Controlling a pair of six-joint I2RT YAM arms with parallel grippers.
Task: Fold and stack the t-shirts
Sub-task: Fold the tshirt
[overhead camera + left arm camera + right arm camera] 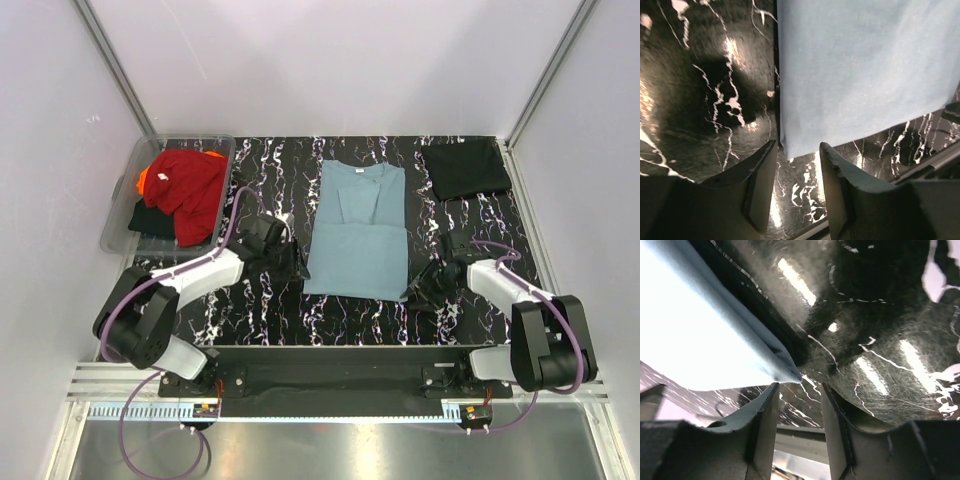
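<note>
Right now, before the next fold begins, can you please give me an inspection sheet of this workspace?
Surface: black marbled tabletop, glossy.
Job's things: teal-blue shirt flat at the centre, sleeves folded in; folded black shirt at the far right corner; red shirt, orange shirt and dark shirt heaped in the tub.
Clutter: clear plastic tub at the far left; nothing else seen.
Tools: left tool open, just short of the teal-blue shirt's near left corner; right tool open at its near right corner; neither holds cloth.
Cables: purple cables along both arms, off the shirts.
Surroundings: plain white walls, metal frame posts.
</note>
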